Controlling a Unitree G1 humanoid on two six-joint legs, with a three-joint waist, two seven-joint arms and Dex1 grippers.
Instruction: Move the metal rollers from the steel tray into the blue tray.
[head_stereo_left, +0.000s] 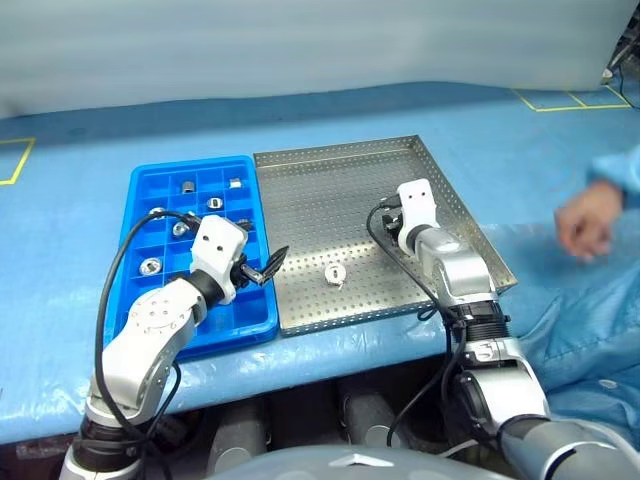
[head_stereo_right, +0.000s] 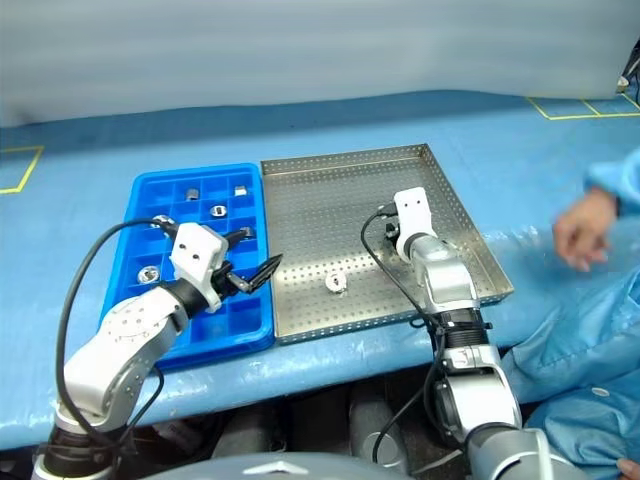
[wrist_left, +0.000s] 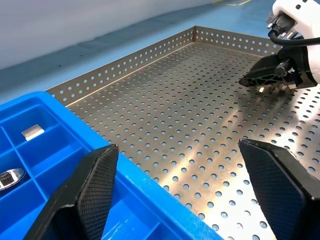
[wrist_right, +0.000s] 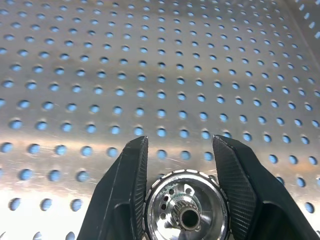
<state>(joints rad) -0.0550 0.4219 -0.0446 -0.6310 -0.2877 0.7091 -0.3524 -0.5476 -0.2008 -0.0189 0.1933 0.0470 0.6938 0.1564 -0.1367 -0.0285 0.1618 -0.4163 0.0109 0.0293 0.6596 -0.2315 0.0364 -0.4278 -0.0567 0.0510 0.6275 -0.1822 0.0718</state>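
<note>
Nearby, person's hand (head_stereo_left: 585, 222) beyond steel tray (head_stereo_left: 310, 190); blue tray (head_stereo_left: 150, 310) alongside.

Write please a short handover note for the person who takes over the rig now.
Left gripper: open, empty, above the blue tray at its edge next to the steel tray.
Right gripper: fingers closed around one roller, low over the steel tray.
Done: several rollers lie in blue tray compartments.
Left: place the held roller; then one loose roller lies on the steel tray.
</note>
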